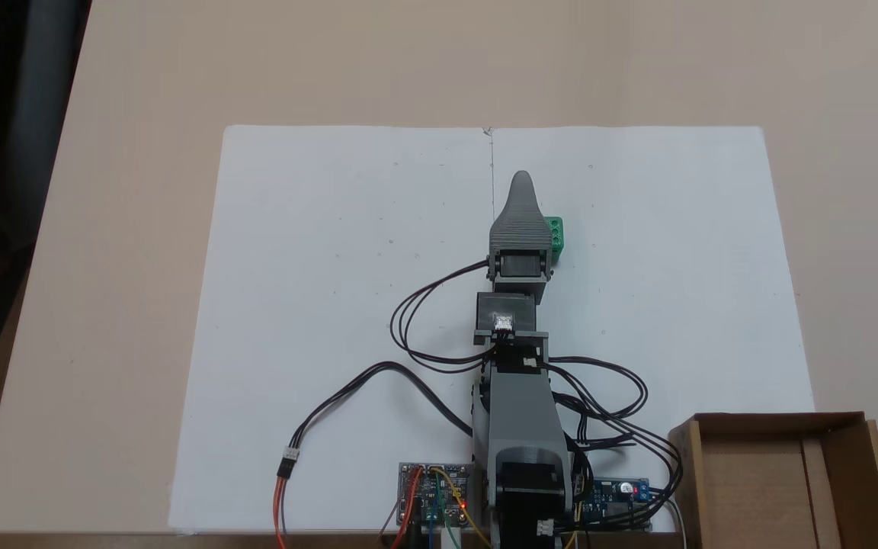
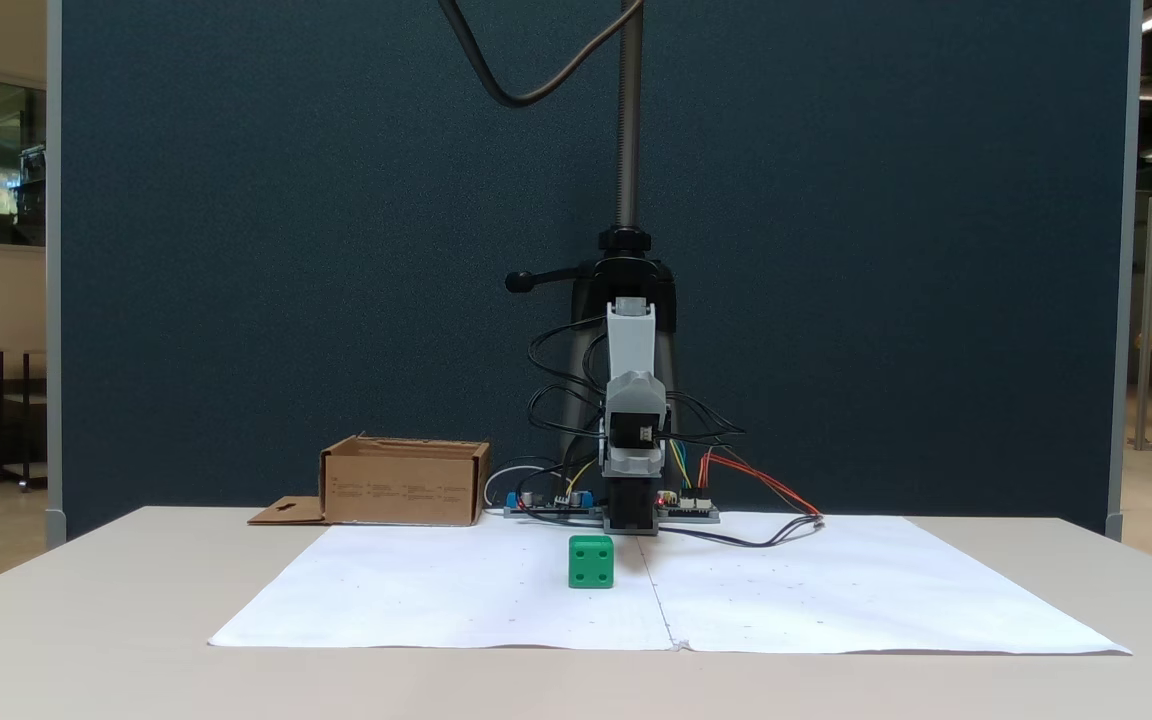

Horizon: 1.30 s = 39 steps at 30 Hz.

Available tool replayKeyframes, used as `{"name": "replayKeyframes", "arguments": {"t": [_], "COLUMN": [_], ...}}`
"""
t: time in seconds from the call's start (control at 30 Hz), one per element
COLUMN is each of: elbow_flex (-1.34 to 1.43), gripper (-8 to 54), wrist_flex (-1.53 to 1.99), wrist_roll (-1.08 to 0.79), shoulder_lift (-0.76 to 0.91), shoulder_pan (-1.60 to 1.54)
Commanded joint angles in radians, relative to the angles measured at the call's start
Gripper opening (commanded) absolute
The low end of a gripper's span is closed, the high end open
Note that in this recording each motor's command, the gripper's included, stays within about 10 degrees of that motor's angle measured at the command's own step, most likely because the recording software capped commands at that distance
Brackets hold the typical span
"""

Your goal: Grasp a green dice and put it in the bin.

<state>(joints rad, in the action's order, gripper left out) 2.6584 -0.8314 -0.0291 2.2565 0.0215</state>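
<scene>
One green dice (image 2: 591,561) sits on white paper sheets (image 1: 332,305) atop the worktop (image 1: 126,152), just beside the grey arm (image 1: 519,427); in a fixed view from above the arm's head partly covers it (image 1: 555,232). Fingers (image 1: 520,187): a single tapered tip shows, pointing away from the base w/ the other jaw hidden, so open vs. closed cannot be told; nothing seen held. Bin (image 1: 782,473), brown cardboard w/ hang-hole flap, stands by the arm base, well apart from the dice (image 2: 404,482). Circuit boards (image 1: 435,492) and wires lie at the base.
</scene>
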Motion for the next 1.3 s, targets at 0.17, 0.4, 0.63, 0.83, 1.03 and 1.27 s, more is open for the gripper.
{"name": "replayKeyframes", "arguments": {"t": [0.17,0.4,0.63,0.83,1.03,1.27], "elbow_flex": [0.175,0.175,0.175,0.175,0.175,-0.303], "gripper": [44.7,44.7,44.7,44.1,41.4,43.2], "wrist_flex": [-0.175,-0.175,-0.175,-0.175,-0.175,0.118], "wrist_roll": [-0.054,-0.052,-0.051,-0.055,-0.191,-0.212], "shoulder_lift": [0.110,0.110,0.110,0.107,0.110,0.115], "shoulder_pan": [0.043,0.043,0.041,0.038,0.034,0.038]}}
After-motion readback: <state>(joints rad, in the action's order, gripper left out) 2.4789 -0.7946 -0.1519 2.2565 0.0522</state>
